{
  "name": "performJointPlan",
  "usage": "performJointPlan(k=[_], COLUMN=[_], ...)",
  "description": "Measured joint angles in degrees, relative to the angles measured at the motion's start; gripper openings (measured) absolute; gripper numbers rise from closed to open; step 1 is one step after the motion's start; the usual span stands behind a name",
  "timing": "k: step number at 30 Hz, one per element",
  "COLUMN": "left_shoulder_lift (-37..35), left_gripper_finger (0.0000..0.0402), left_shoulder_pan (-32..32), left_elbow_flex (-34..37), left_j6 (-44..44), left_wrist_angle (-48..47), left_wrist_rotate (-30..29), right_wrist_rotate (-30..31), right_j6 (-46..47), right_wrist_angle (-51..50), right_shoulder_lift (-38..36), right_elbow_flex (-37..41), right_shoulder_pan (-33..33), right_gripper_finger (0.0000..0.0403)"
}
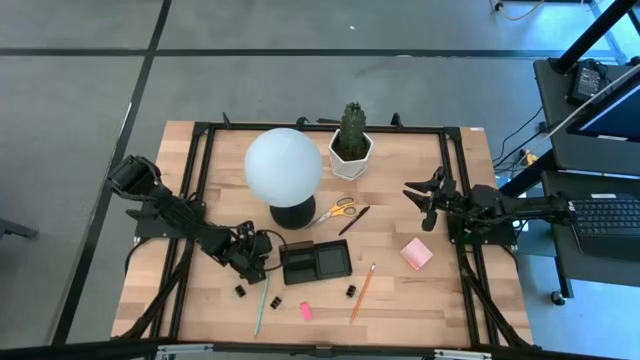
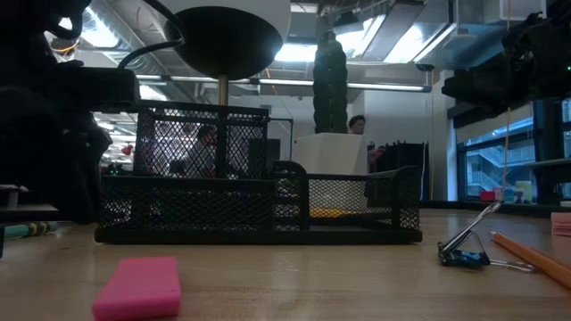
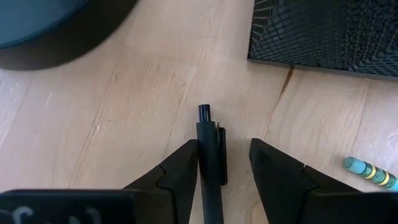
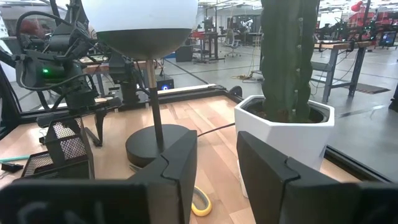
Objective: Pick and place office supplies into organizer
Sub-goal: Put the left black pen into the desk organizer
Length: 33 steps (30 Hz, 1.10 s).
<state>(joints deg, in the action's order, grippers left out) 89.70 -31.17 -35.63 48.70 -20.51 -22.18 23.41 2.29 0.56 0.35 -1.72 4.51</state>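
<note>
My left gripper is low over the table beside the left end of the black mesh organizer. It is open, with a black pen lying on the wood between its fingers. My right gripper hovers open and empty near the cactus. On the table lie yellow-handled scissors, another black pen, a pink sticky pad, an orange pencil, a green pencil, a pink eraser and binder clips. My left gripper comes from above with its fingers astride the black pen's barrel at the clip; the pen runs along the fingers and lies on the table. One finger stands edge to edge with the barrel and the other stands apart. I cannot tell whether it touches.
The white globe lamp, with its round black base, stands just beyond the organizer. The potted cactus stands right of it. One end of the orange pencil lies between the organizer and the sticky pad. People show in the room behind.
</note>
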Motion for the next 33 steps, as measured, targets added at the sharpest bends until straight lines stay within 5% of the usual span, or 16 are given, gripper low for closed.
performJointPlan(k=[33], left_shoulder_lift=[-1.17], left_gripper_finger=[0.0143], left_shoulder_pan=[1.71], left_elbow_flex=[0.04], left_j6=[-1.94], left_wrist_angle=[-5.32], left_wrist_rotate=[-2.22], right_wrist_rotate=[0.01], right_j6=[-1.09], right_wrist_angle=[-0.01], right_shoulder_lift=[0.01], right_elbow_flex=[0.0], right_shoulder_pan=[0.0], right_gripper_finger=[0.0119])
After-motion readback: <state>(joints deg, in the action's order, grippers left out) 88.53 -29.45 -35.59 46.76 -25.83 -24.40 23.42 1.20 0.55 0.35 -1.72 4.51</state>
